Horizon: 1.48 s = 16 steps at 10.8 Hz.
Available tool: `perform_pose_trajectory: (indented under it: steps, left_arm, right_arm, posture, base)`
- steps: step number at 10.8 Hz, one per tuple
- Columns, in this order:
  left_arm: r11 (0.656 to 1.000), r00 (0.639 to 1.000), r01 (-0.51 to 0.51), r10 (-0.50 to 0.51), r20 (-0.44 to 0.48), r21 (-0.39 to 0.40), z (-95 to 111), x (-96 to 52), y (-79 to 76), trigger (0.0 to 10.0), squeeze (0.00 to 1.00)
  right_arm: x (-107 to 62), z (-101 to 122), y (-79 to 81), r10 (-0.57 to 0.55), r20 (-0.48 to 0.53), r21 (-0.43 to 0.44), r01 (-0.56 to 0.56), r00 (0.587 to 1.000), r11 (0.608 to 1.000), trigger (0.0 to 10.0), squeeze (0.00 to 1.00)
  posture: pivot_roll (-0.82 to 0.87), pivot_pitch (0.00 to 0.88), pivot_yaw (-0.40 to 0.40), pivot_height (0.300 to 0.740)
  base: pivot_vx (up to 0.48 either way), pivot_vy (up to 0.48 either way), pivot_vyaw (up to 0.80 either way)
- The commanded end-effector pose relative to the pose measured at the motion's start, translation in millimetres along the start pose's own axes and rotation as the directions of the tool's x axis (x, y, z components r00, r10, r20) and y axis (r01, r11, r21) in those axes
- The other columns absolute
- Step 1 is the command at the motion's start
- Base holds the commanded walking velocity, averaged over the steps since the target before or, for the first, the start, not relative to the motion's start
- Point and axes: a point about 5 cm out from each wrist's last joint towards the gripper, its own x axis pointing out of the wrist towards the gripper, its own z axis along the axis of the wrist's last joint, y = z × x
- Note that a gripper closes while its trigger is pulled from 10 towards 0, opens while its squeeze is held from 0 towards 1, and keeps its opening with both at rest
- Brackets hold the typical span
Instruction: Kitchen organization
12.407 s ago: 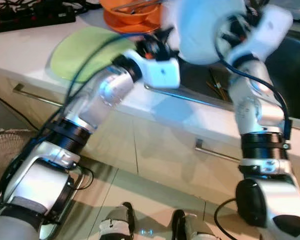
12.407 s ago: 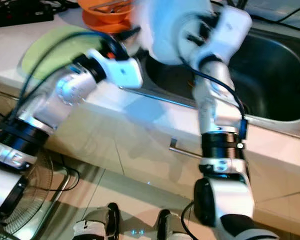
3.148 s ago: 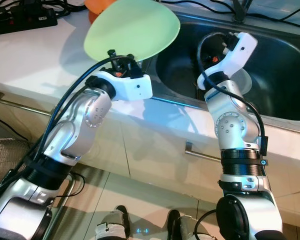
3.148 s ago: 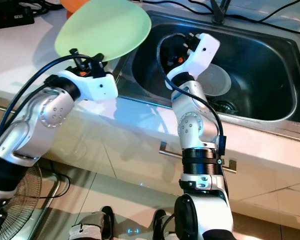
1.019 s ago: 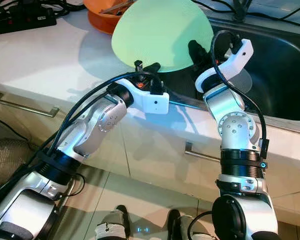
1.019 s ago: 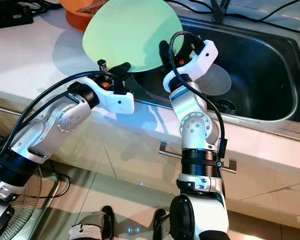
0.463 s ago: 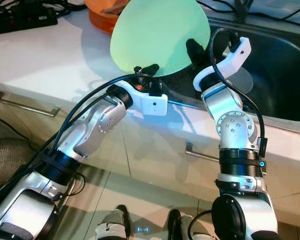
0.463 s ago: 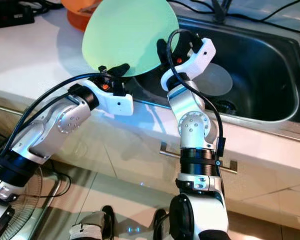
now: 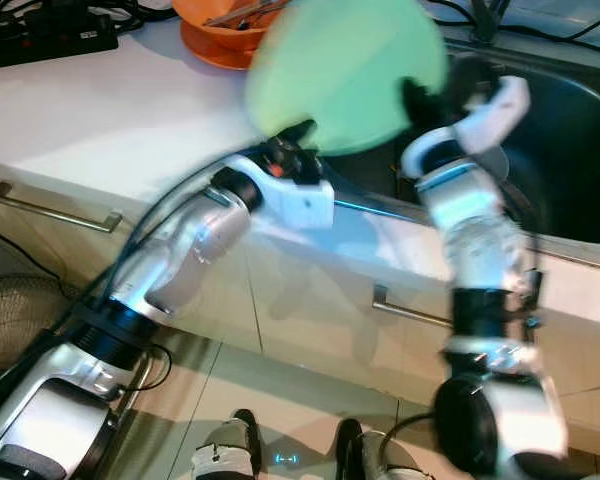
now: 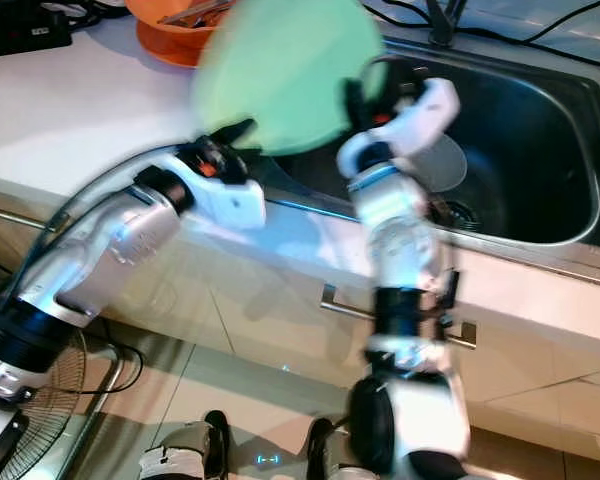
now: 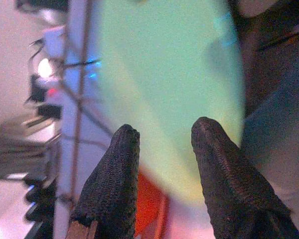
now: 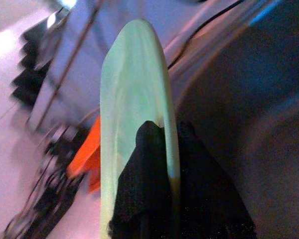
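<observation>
Plate (image 9: 345,70) sits over the sink (image 10: 540,150) edge, pinched at its rim by my right hand (image 12: 162,164); left hand (image 11: 162,164) spread, letting go. I'd withdraw it slowly, keeping the plate level.

- plate (image 9: 345,75): pale mint green, plain, no pattern; rim a shade yellower in the left wrist view
- bowl (image 9: 220,30): bright orange, at the back of the table
- table (image 9: 100,110): white, plain
- sink (image 10: 520,150): dark grey steel, brighter rim
- small dish (image 10: 442,160) in the sink: translucent whitish
- power strip (image 9: 40,35): black, black cables
- left gripper (image 11: 162,144): black textured fingers (image 11: 114,174); wrist housing white with a red-orange spot
- right gripper (image 12: 162,144): black fingers; white housing
- arms: silver with black bands
- cabinet fronts (image 9: 310,320): beige, silver bar handles
- floor (image 10: 230,410): beige tile, darker grout lines
</observation>
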Motion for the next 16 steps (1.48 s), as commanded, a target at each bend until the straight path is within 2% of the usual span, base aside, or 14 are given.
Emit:
perform_pose_trajectory:
  steps: [1,4,5,6,7,8,9,10,11,13,15,16]
  left_arm:
    - [1.000,0.999,-0.031,0.031,0.013,-0.006,3,-1.1,5.2,10.0,0.00]
    - [0.999,0.999,-0.045,0.045,-0.005,-0.029,1,-3.4,5.5,10.0,0.00]
    - [0.998,0.999,-0.049,0.049,-0.018,-0.048,-1,-5.1,4.1,10.0,0.00]
    - [0.994,0.998,-0.050,0.046,-0.040,-0.097,-3,-7.4,0.6,10.0,0.00]
    - [0.960,0.993,-0.093,0.068,-0.100,-0.265,-8,-9.3,-3.1,10.0,0.00]
    - [0.895,0.983,-0.150,0.092,-0.156,-0.421,-12,-10.7,-5.7,10.0,0.00]
    - [0.735,0.954,-0.264,0.105,-0.280,-0.624,-22,-15.4,-15.4,10.0,0.00]
    - [0.679,0.942,-0.302,0.104,-0.319,-0.669,-26,-17.8,-19.4,10.0,0.00]
    - [0.612,0.923,-0.354,0.110,-0.368,-0.707,-31,-21.5,-23.1,10.0,0.00]
    - [0.460,0.883,-0.445,0.084,-0.461,-0.768,-43,-29.3,-35.1,10.0,0.00]
    - [0.370,0.872,-0.475,0.074,-0.484,-0.798,-45,-31.0,-39.9,10.0,0.00]
    - [0.349,0.872,-0.477,0.073,-0.484,-0.807,-45,-30.9,-40.3,10.0,0.00]
  right_arm:
    - [2.1,17,1.9,0.007,0.079,0.019,-0.008,0.997,1.000,0.0,0.00]
    - [4.3,48,-22.6,-0.094,0.207,0.055,0.085,0.974,0.995,0.0,0.00]
    - [3.0,58,-37.8,-0.163,0.252,0.040,0.158,0.954,0.987,10.0,0.00]
    - [0.9,63,-52.5,-0.207,0.280,-0.080,0.237,0.938,0.968,10.0,0.00]
    - [0.8,58,-56.8,-0.196,0.265,-0.327,0.279,0.944,0.903,10.0,0.00]
    - [1.6,50,-56.8,-0.169,0.240,-0.465,0.266,0.956,0.844,10.0,0.00]
    - [2.6,32,-56.4,-0.133,0.190,-0.560,0.219,0.973,0.799,10.0,0.00]
    - [2.7,26,-58.0,-0.131,0.171,-0.582,0.207,0.977,0.786,10.0,0.00]
    - [2.4,18,-59.5,-0.127,0.144,-0.590,0.188,0.981,0.785,10.0,1.00]
    - [2.5,7,-58.8,-0.115,0.113,-0.610,0.161,0.987,0.776,10.0,1.00]
    - [3.5,3,-54.3,-0.093,0.099,-0.640,0.135,0.991,0.757,10.0,1.00]
    - [3.9,2,-52.8,-0.084,0.096,-0.650,0.127,0.992,0.749,10.0,1.00]
  posture:
    - [0.18,0.201,-0.016,0.740]
    - [0.18,0.202,-0.015,0.740]
    - [0.18,0.203,-0.016,0.740]
    - [0.18,0.204,-0.015,0.740]
    - [0.18,0.205,-0.010,0.740]
    - [0.18,0.205,-0.010,0.740]
    - [0.18,0.203,-0.011,0.740]
    - [0.18,0.203,-0.012,0.740]
    - [0.18,0.201,-0.018,0.740]
    - [0.19,0.200,-0.028,0.740]
    - [0.18,0.197,-0.030,0.740]
    - [0.18,0.197,-0.030,0.740]
  base:
    - [0.000,0.000,0.00]
    - [0.000,0.000,0.00]
    - [0.000,0.000,0.00]
    - [0.000,0.000,0.00]
    - [0.000,0.000,0.00]
    - [0.000,0.000,0.00]
    - [0.000,0.000,0.00]
    - [0.000,0.000,0.00]
    - [0.000,0.000,0.00]
    - [0.000,0.000,0.00]
    - [0.000,0.000,0.00]
    - [0.000,0.000,0.00]
